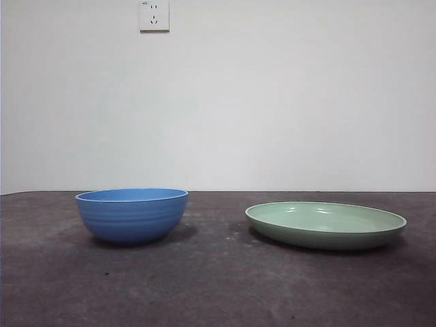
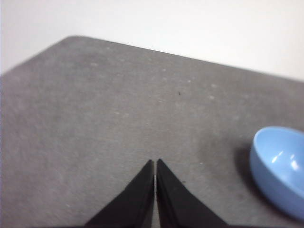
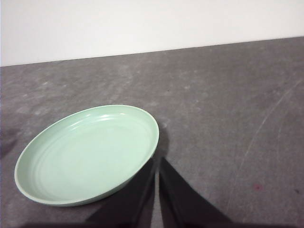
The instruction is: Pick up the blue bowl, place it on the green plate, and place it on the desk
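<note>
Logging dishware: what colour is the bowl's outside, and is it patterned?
Medium blue with faint horizontal ridges; the blue bowl shows best in front view.

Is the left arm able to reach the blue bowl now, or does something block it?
Probably yes. The left gripper, shut, has only bare desk between it and the blue bowl, which stands apart from the green plate.

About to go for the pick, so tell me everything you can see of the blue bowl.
The blue bowl is round, medium blue and matte, with faint horizontal ridges on its outside. It stands upright and empty on the desk, apart from the green plate. Nothing touches it but the desk. The left gripper is off to its side, fingers together, holding nothing.
</note>
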You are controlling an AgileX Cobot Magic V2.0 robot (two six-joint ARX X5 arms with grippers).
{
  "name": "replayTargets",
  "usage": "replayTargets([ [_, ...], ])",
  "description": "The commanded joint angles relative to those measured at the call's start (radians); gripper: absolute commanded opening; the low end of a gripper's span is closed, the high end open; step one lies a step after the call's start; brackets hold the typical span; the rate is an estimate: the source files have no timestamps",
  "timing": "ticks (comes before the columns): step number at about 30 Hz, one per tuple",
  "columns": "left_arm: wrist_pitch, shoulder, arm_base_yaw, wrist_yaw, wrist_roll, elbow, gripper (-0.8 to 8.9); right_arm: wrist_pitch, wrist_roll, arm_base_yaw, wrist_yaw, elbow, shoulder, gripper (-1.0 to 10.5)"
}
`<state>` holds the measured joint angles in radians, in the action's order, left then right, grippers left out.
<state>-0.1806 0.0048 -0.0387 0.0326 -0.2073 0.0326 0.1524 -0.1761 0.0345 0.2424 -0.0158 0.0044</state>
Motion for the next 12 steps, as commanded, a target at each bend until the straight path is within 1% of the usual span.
replayTargets([
  [1,-0.008,-0.002,0.0,0.004,-0.151,-0.02,0.08,0.006,-0.056,0.001,0.003,0.004,-0.001,0.1],
  [3,-0.008,-0.002,0.0,0.004,-0.192,-0.019,0.08,0.007,-0.097,0.001,0.008,0.004,-0.001,0.1],
  [5,-0.011,-0.002,0.0,0.005,-0.232,-0.013,0.08,0.005,-0.11,0.001,0.031,0.003,-0.001,0.1],
  [9,-0.04,-0.002,0.0,0.04,-0.258,0.018,0.08,0.006,-0.176,0.001,0.03,-0.004,-0.001,0.1],
  [12,-0.063,-0.001,0.0,0.076,-0.275,0.056,0.09,0.006,-0.192,0.001,0.03,-0.022,-0.001,0.1],
])
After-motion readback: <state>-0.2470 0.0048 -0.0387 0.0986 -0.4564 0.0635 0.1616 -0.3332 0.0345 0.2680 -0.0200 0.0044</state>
